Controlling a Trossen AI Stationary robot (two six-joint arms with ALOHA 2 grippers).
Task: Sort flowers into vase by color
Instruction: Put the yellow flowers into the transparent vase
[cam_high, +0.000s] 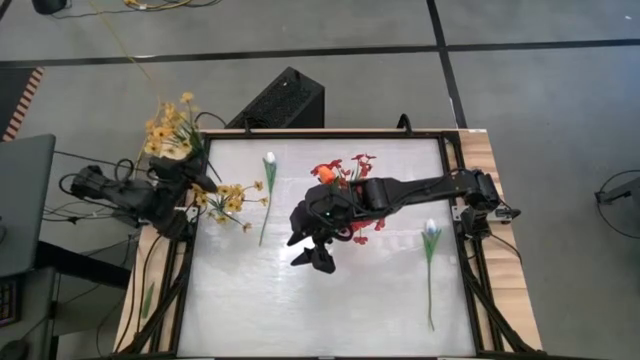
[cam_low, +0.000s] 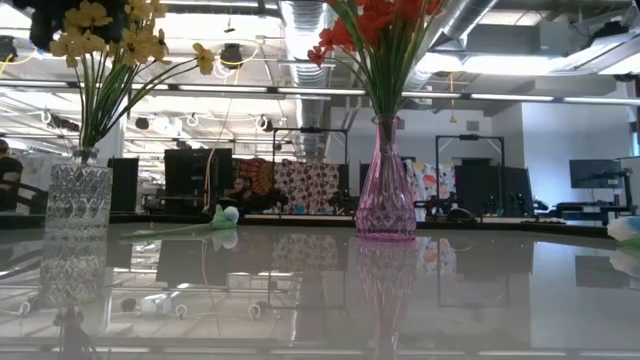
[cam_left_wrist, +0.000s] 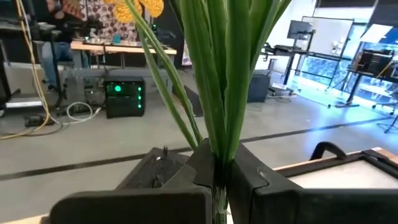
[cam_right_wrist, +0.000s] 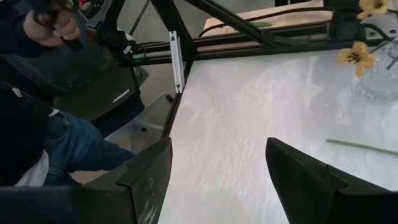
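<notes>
A clear vase (cam_low: 78, 200) at the table's left holds yellow flowers (cam_low: 110, 40). My left gripper (cam_left_wrist: 217, 180) is level beside it, shut on green stems whose yellow blossoms (cam_left_wrist: 143, 6) rise above. A pink vase (cam_low: 385, 190) at the table's middle holds red flowers (cam_high: 345, 175). My right gripper (cam_high: 315, 250) hangs open above the table's middle with nothing between its fingers (cam_right_wrist: 149, 180). One white tulip (cam_high: 267, 200) lies flat left of centre. Another white tulip (cam_high: 431, 250) lies at the right. My left gripper pinches a bundle of green stems (cam_left_wrist: 219, 165) between its two fingers. It comes at them level, with the fingers across the stems. The stems stand upright and fan out above the fingers. The fingers hide the stems' lower ends.
A black box (cam_high: 280, 100) stands just past the table's far edge. Dark frame rails (cam_high: 468, 250) run along the table's sides. A seated person (cam_right_wrist: 37, 143) shows beside the table in the right wrist view. Bare tabletop (cam_high: 330, 310) lies toward the near edge.
</notes>
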